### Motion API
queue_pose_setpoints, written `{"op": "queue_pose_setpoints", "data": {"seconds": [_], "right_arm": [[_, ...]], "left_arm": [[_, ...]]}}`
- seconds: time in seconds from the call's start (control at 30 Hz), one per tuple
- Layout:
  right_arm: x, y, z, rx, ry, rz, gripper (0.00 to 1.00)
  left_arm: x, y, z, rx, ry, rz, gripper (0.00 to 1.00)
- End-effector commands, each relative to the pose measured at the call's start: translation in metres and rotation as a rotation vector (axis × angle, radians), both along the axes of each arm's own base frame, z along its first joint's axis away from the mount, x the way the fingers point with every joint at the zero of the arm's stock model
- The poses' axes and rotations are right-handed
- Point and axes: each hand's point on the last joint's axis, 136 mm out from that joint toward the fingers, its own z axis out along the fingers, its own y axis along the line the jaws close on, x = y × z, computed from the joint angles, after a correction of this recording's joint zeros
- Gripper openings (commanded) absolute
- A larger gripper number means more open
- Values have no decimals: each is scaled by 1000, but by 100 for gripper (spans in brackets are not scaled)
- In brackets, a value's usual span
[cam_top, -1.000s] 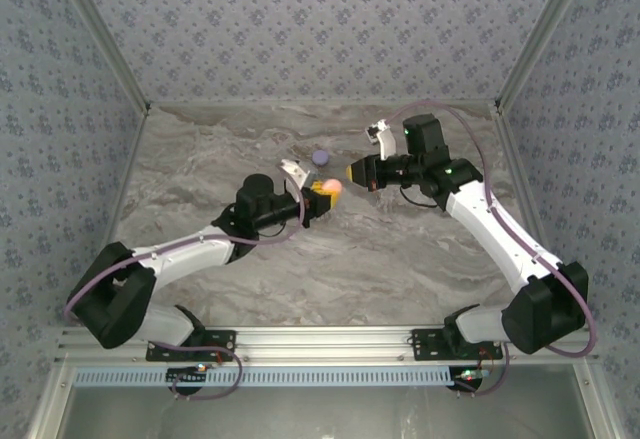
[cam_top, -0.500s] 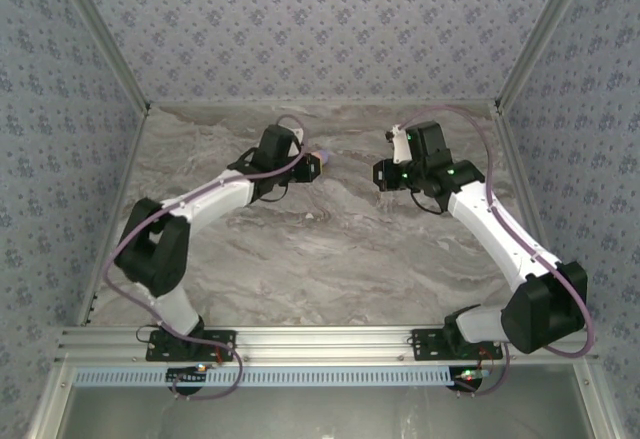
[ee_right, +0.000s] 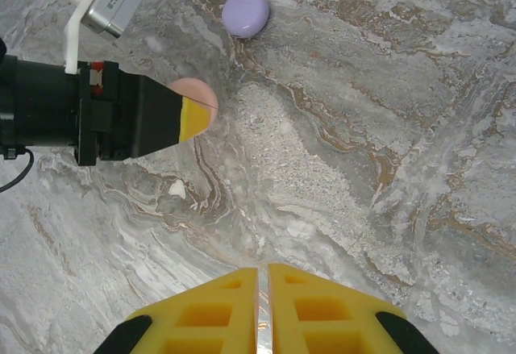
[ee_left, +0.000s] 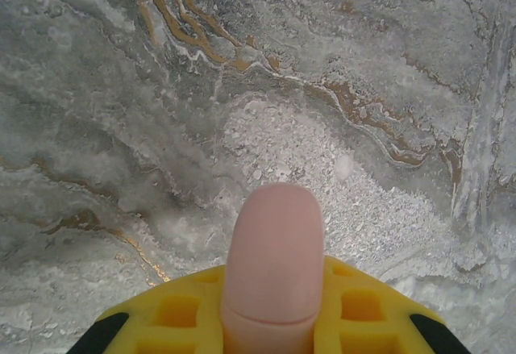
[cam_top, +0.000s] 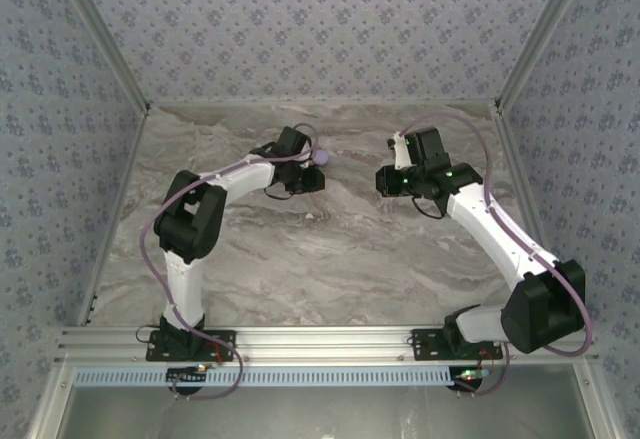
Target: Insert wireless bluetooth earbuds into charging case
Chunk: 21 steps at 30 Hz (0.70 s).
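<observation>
Marble-veined table [cam_top: 330, 269] fills the floor of a booth walled in blue floral paper, and the two arms reach across it from the near rail.

A second ago the grippers met nose to nose at mid-table, with a pink thing between them. Since then the left arm [cam_top: 235, 174] has folded its elbow up and swung to the far side, while the right arm [cam_top: 490, 219] has drawn back a little. My reading is that a joint step at the centre is finished and the pink piece is being carried off, though that is a judgement only.

The left gripper [ee_right: 193, 118] is clenched on the pink case [ee_left: 274, 249], which juts out past its yellow fingers just above the marble. The right gripper [ee_right: 262, 289] has its fingers all but together, gripping nothing. The lilac case [ee_right: 245, 12] lies flat on the table, near the left gripper and apart from it.

One pale, bean-sized bit [ee_right: 177, 189] lies on the marble near the pink case — possibly an earbud, possibly a fleck in the stone.

The fingers cover the pink case's lower half, so I cannot tell whether it stands open or holds any earbud.
</observation>
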Motion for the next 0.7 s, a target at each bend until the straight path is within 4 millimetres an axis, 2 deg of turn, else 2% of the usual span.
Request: {"op": "queue_pose_setpoints", "data": {"seconds": [0.0, 0.27, 0.67], "right_arm": [[-2, -5, -8, -9, 36, -29, 12], [-1, -6, -11, -9, 40, -31, 13], [0, -5, -14, -12, 46, -31, 13]], "left_arm": [[6, -4, 3, -40, 42, 3, 8], [15, -5, -5, -57, 65, 9, 9], [12, -7, -31, -45, 130, 10, 11]]}}
